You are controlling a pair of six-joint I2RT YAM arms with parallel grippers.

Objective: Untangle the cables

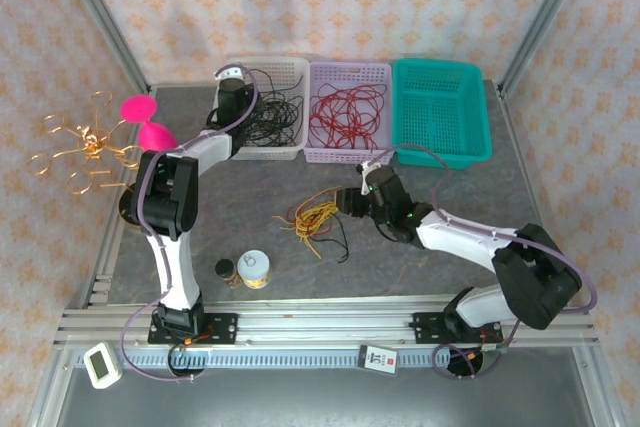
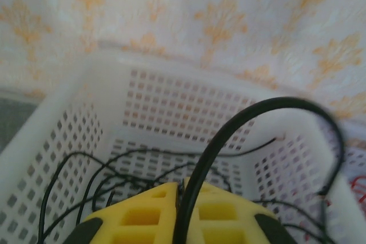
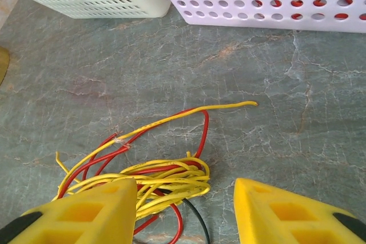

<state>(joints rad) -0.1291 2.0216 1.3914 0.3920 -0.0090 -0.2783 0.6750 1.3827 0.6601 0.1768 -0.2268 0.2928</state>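
So the cables (image 1: 318,218) are lying in a loose heap mid-table (image 1: 250,197), well short of the baskets. The right gripper (image 3: 186,210) is hovering right over them with its jaws spread wide and nothing in them, and one finger is overlapping the bundle's edge. The left gripper (image 2: 180,192) is hanging inside the white basket (image 1: 262,154), fingers nearly together but opening to let go of a black wire (image 2: 251,112) that's looping upward. A lilac basket (image 1: 335,156) holding red wires (image 1: 345,112) and a teal basket (image 1: 445,158) are sitting alongside. A dark jar (image 1: 225,270) and a white-lidded jar (image 1: 255,267) are standing near the bundle. A gold wire ornament (image 1: 85,147) and a pink thing (image 1: 140,112) are sitting off left.
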